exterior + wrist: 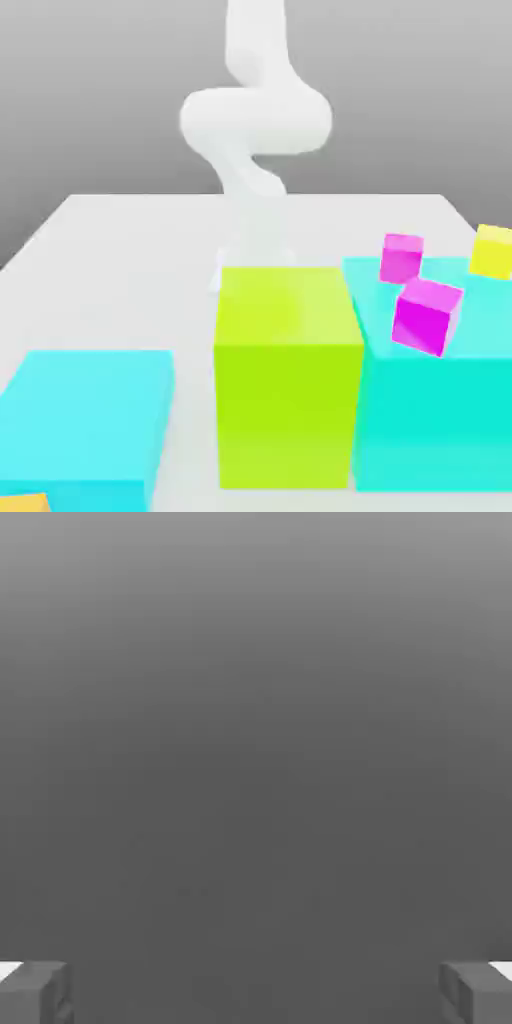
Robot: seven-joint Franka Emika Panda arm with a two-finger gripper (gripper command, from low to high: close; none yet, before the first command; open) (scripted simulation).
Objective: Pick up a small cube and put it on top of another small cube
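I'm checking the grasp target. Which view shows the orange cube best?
The exterior view: a sliver of the orange cube peeks in at its bottom left corner, beside a cyan block. The hand view gives grey background between open jaws.

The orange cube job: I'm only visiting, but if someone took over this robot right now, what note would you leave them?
Gripper: open, holding nothing, facing bare grey.
Orange cube: at the exterior view's lower left corner, in front of the left cyan block, not yet picked up.
Magenta cubes: at the right cyan block, both sitting flat, nothing stacked on them.
Done: nothing.
Left: grasp the orange cube, lift it, place it on a magenta cube.
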